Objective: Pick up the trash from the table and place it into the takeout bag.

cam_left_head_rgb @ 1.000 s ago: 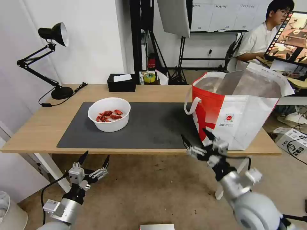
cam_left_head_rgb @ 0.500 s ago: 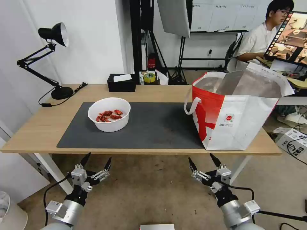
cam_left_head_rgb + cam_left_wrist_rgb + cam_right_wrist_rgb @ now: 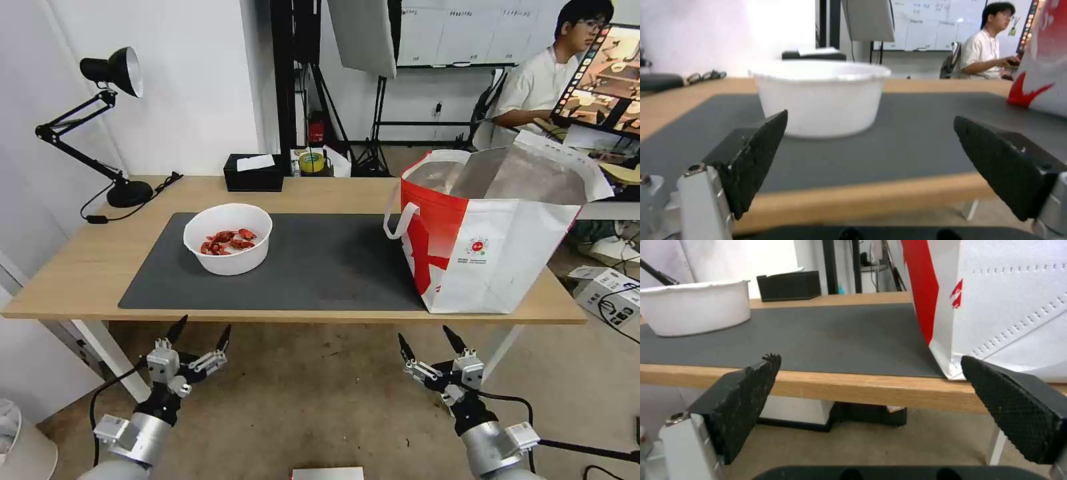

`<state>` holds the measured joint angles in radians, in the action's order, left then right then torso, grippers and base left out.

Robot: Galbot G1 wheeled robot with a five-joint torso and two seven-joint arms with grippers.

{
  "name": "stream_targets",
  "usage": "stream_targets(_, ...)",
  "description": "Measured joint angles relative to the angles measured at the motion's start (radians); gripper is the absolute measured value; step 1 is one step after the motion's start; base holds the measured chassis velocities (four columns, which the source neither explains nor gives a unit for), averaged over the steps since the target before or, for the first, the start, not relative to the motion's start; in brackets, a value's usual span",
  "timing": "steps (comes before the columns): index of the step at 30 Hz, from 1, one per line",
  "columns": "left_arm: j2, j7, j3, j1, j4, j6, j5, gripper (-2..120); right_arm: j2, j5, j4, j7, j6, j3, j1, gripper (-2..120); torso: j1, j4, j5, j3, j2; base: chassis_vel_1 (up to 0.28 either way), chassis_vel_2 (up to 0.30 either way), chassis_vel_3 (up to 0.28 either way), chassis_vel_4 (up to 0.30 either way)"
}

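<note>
A white round bowl with red crayfish shells sits on the dark grey mat of the light-wood table, left of centre. The takeout bag, white with a red side and foil lining, stands open at the table's right end. My left gripper hangs open below the front edge, in line with the bowl. My right gripper is open too, below the edge near the bag. The bowl sits far off in the right wrist view.
A black tissue box sits at the table's back edge. A black desk lamp stands at the back left. Cardboard boxes lie on the floor at the right. A person sits at a desk behind the bag.
My right gripper has dropped from in front of the bag's lower corner to below the table edge, then settled. The left gripper has barely moved.
</note>
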<state>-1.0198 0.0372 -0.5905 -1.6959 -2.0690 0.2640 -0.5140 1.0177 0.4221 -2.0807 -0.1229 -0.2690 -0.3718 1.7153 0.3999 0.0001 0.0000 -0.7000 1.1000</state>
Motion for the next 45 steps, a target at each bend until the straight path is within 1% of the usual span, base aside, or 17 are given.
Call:
stream_targets(6,0.046,-0.027,-0.015,0.074,-0.024,-0.057,-0.056,100,-0.001,0.001,0.0,0.0,0.001,0.001,-0.001,100,0.0,-0.0001,-0.0001,0.0,0.0,0.0,0.0,0.0,0.0)
stream_targets(9,0.1,-0.044,-0.011,0.139,-0.017,-0.091,-0.112,100,-0.001,0.001,-0.001,-0.001,0.002,0.001,-0.001,100,0.0,-0.0001,-0.0001,0.0,0.0,0.0,0.0,0.0,0.0)
stream_targets(10,0.1,-0.044,-0.011,0.139,-0.017,-0.091,-0.112,100,-0.001,0.001,-0.001,-0.001,0.002,0.001,-0.001,100,0.0,-0.0001,-0.0001,0.0,0.0,0.0,0.0,0.0,0.0)
stream_targets(13,0.188,-0.067,0.027,0.248,0.011,-0.14,-0.206,100,-0.001,0.002,-0.001,-0.001,0.003,0.002,-0.002,100,0.0,-0.0001,0.0,0.0,0.0,0.0,0.0,0.0,0.0)
stream_targets(14,0.188,-0.067,0.027,0.248,0.011,-0.14,-0.206,100,-0.001,0.002,-0.001,-0.001,0.003,0.002,-0.002,100,0.0,-0.0001,0.0,0.0,0.0,0.0,0.0,0.0,0.0)
stream_targets(17,0.25,-0.085,0.046,0.318,0.042,-0.16,-0.265,100,-0.001,0.002,-0.001,-0.001,0.003,0.002,-0.002,100,0.0,-0.0005,0.0,0.0,0.0,0.0,0.0,0.0,0.0)
stream_targets(19,0.259,-0.088,0.046,0.326,0.047,-0.162,-0.277,100,-0.001,0.002,-0.001,-0.001,0.003,0.002,-0.002,100,0.0,-0.0002,-0.0001,0.0,0.0,0.0,0.0,0.0,0.0)
stream_targets(21,0.305,-0.092,0.045,0.37,0.073,-0.18,-0.322,100,-0.001,0.002,-0.002,-0.001,0.003,0.002,-0.002,100,0.0,0.0,-0.0001,0.0,0.0,0.0,0.0,0.0,0.0)
stream_targets(26,0.35,-0.092,0.045,0.419,0.101,-0.211,-0.387,100,-0.002,0.003,-0.002,-0.001,0.003,0.002,-0.002,100,0.0,0.0002,-0.0001,0.0,0.0,0.0,0.0,0.0,0.0)
stream_targets(28,0.371,-0.093,0.071,0.467,0.121,-0.223,-0.41,100,-0.002,0.003,-0.002,-0.001,0.003,0.002,-0.003,100,0.0,0.0002,0.0001,0.0,0.0,0.0,0.0,0.0,0.0)
stream_targets(31,0.409,-0.091,0.157,0.572,0.167,-0.257,-0.451,100,-0.002,0.003,-0.002,-0.001,0.004,0.002,-0.003,100,0.0,-0.0002,-0.0001,0.0,0.0,0.0,0.0,0.0,0.0)
stream_targets(32,0.409,-0.091,0.157,0.572,0.167,-0.257,-0.451,100,-0.002,0.003,-0.002,-0.001,0.004,0.002,-0.003,100,0.0,-0.0002,-0.0001,0.0,0.0,0.0,0.0,0.0,0.0)
stream_targets(34,0.429,-0.075,0.21,0.645,0.204,-0.318,-0.482,100,-0.002,0.003,-0.002,-0.001,0.004,0.002,-0.003,100,0.0,-0.0003,0.0,0.0,0.0,0.0,0.0,0.0,0.0)
stream_targets(35,0.429,-0.075,0.21,0.645,0.204,-0.318,-0.482,100,-0.002,0.003,-0.002,-0.001,0.004,0.002,-0.003,100,0.0,-0.0003,0.0,0.0,0.0,0.0,0.0,0.0,0.0)
stream_targets(38,0.448,-0.047,0.26,0.725,0.25,-0.407,-0.516,100,-0.002,0.003,-0.003,-0.001,0.004,0.002,-0.003,100,0.0,-0.0001,-0.0001,0.0,0.0,0.0,0.0,0.0,0.0)
stream_targets(43,0.457,-0.039,0.326,0.81,0.311,-0.474,-0.533,100,-0.002,0.003,-0.003,-0.001,0.004,0.002,-0.003,100,0.0,0.0,-0.0002,0.0,0.0,0.0,0.0,0.0,0.0)
stream_targets(45,0.457,-0.037,0.363,0.865,0.346,-0.542,-0.547,100,-0.002,0.003,-0.003,-0.001,0.004,0.002,-0.003,100,0.0,-0.0001,-0.0002,0.0,0.0,0.0,0.0,0.0,0.0)
